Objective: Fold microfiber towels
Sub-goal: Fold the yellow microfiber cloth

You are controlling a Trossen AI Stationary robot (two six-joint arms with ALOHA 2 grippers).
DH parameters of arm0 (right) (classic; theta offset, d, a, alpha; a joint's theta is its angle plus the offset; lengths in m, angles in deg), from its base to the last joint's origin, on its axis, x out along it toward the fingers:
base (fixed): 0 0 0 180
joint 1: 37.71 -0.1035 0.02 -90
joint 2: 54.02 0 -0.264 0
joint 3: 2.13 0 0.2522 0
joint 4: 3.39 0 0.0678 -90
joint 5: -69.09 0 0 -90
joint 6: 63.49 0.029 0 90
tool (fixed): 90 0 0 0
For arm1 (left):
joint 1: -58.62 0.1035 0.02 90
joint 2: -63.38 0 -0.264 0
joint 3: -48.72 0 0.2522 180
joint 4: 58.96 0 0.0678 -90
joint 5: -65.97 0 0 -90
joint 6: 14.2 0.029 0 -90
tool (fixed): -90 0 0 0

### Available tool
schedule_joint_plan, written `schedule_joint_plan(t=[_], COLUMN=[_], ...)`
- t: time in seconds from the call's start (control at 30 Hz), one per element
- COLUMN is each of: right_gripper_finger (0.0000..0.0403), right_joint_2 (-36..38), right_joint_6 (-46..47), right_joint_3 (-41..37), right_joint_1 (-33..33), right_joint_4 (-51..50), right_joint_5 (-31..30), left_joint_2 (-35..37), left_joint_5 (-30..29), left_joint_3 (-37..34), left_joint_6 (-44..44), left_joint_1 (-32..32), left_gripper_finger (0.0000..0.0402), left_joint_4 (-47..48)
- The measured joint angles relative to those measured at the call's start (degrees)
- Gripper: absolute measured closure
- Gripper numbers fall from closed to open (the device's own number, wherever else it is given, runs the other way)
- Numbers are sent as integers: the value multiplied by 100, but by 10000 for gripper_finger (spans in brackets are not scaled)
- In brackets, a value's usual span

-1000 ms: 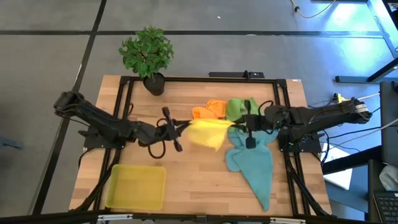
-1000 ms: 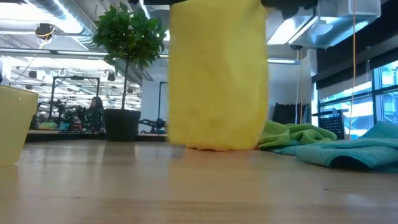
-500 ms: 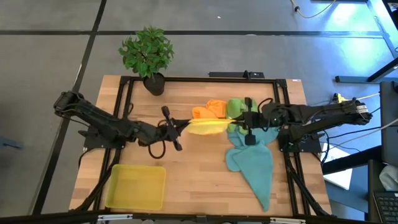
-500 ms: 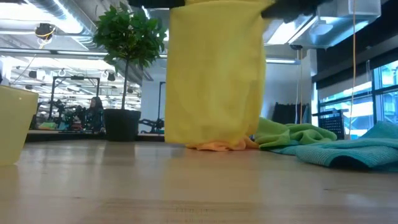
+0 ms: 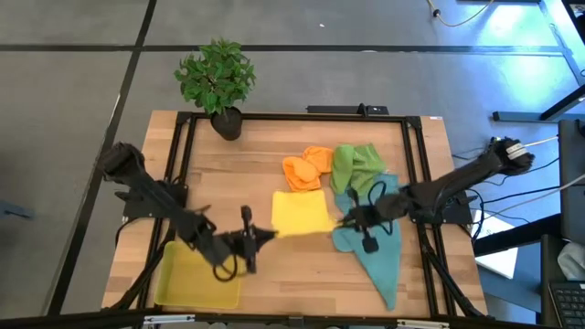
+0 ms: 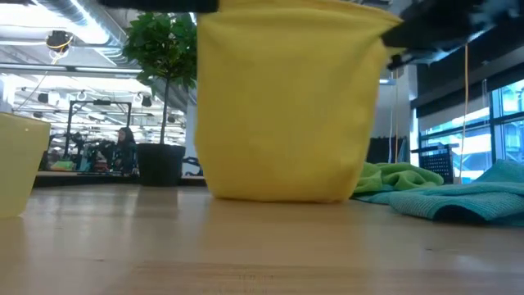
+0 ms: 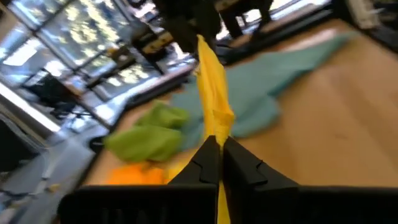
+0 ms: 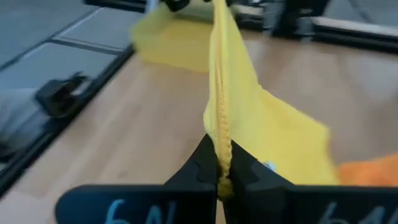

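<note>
Grippers left, right both pinch yellow towel edge (seemingly taut)

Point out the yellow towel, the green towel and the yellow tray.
yellow towel (image 5: 302, 214): high view, middle of its flat part.
green towel (image 5: 355, 163): high view, centre of the crumpled heap.
yellow tray (image 5: 187, 279): high view, bare floor of the tray.

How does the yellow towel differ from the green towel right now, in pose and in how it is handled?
The yellow towel is stretched out between the left gripper and the right gripper, both shut on its edge; the green towel lies untouched. The yellow one hangs as a flat sheet, bottom edge at the table; the green one is crumpled in a heap. Both are plain-coloured cloths.
</note>
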Motion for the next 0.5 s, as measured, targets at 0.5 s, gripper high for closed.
schedule_joint_plan(t=[0.5], right_gripper_finger=[403], right_joint_2=[-2566], right_joint_6=[988], right_joint_3=[375], right_joint_1=[-1127], right_joint_4=[988], right_joint_5=[-59], left_joint_2=[-1339], left_joint_5=[453], left_joint_3=[467], left_joint_6=[-1151], left_joint_1=[-700], left_gripper_finger=[401], left_joint_4=[-23])
